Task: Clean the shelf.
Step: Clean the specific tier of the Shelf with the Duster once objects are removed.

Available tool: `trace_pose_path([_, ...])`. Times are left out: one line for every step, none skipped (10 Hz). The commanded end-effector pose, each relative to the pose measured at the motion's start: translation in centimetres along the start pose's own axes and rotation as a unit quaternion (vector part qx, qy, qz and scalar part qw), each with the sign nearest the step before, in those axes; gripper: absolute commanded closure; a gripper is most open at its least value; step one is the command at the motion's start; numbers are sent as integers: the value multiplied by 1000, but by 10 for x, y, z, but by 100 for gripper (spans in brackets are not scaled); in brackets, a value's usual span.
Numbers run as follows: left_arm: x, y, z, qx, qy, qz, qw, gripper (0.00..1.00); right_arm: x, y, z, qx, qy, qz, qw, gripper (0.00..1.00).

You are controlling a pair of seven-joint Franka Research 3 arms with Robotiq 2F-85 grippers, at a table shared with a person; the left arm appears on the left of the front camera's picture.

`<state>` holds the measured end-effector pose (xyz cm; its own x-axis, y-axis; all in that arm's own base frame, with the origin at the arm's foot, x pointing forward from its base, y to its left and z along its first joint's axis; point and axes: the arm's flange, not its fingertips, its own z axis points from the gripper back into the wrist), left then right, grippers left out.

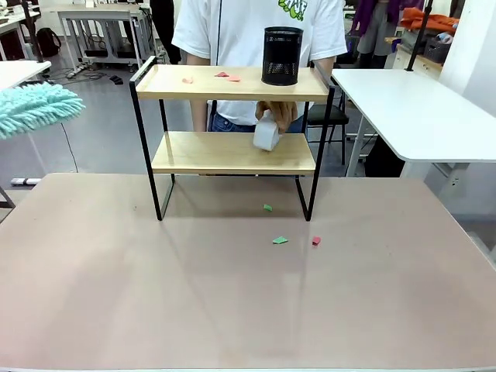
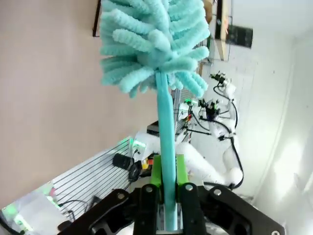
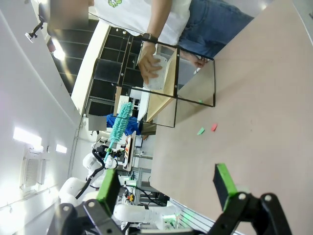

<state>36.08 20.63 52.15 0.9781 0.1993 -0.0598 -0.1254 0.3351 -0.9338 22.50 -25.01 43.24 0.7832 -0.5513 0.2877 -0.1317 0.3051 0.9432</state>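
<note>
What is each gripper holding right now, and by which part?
The left gripper is shut on the teal duster, gripping it by its handle, well below the fluffy head. The right gripper is open and holds nothing.

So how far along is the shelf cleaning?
Nothing looks done. In hand: left gripper shut on the teal duster, left of the shelf; a person's hand holds a white container at the lower board. Left: pink scraps on the top board.

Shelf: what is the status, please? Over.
Left gripper shut on duster, right gripper open. Shelf: scraps and cup on top board. Person's hand holds white container at lower board.
</note>
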Motion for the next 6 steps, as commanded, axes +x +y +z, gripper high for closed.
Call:
trace_pose_path([22, -11, -26, -7, -16, 44, 999, 100, 2, 1, -1, 12, -8, 14, 1000, 0])
trace_pose_path([32, -8, -36, 13, -42, 72, 996, 100, 2, 1, -1, 12, -8, 14, 1000, 0])
trace_pose_path([36, -8, -44, 15, -40, 81, 996, 100, 2, 1, -1, 12, -8, 14, 1000, 0])
trace_pose_path([39, -10, -55, 29, -19, 80, 996, 100, 2, 1, -1, 12, -8, 14, 1000, 0])
trace_pose_path([41, -1, -40, 20, -28, 66, 997, 100, 2, 1, -1, 12, -8, 14, 1000, 0])
trace_pose_path([41, -1, -40, 20, -28, 66, 997, 100, 2, 1, -1, 12, -8, 14, 1000, 0])
